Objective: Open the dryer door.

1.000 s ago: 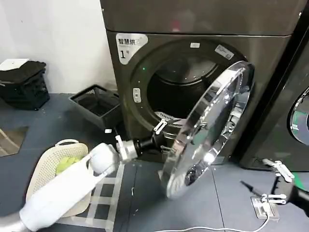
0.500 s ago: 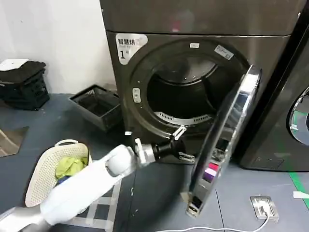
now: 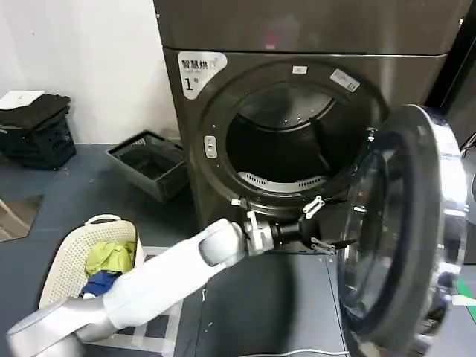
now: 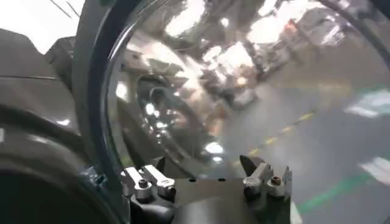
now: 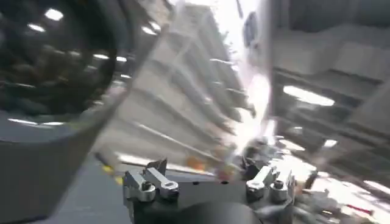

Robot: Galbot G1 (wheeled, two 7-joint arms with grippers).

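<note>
Pushing the large round chrome-rimmed dark-glass dryer door (image 3: 401,238), now hanging wide at the machine's right edge, the left gripper (image 3: 318,224) is spread open, holding nothing. Risk: fingers probably skidding off curved glass. Right gripper (image 5: 207,182) also open, empty.

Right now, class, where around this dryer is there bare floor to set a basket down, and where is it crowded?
Bare floor lies between the white laundry basket and the grey crate, and directly below the drum opening. It is crowded to the right, where the open dryer door swings out and the left gripper, fingers open, reaches beside its inner face.
</note>
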